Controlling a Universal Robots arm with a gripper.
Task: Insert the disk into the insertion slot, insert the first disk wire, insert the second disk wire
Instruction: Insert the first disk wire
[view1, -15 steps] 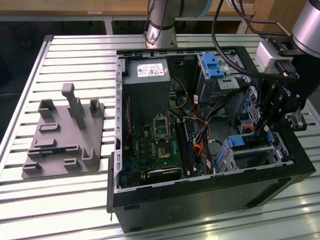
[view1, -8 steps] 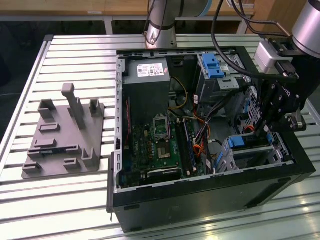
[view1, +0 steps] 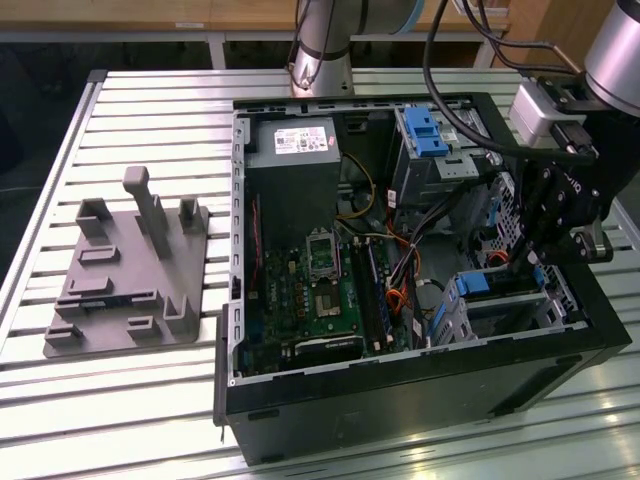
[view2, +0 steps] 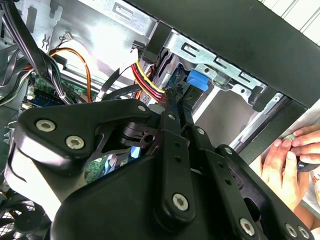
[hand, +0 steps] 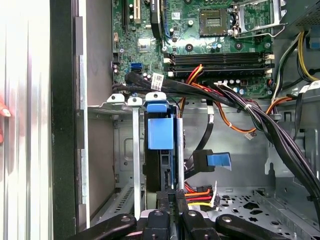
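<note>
A slatted metal counter (view1: 150, 400) carries an open black computer case (view1: 400, 400). In the first wrist view the disk (hand: 161, 132) stands edge-on inside the insertion slot (hand: 136, 150), between its grey metal walls. Its bright blue carrier and tab face the camera, with the dark body below. The tool (hand: 173, 197) sits at the disk's near edge, beside red, yellow and black wires (hand: 200, 192). Its fingers are clenched close together, and whether they pinch anything cannot be told. A person's hand (view2: 280, 165) rests outside the case.
</note>
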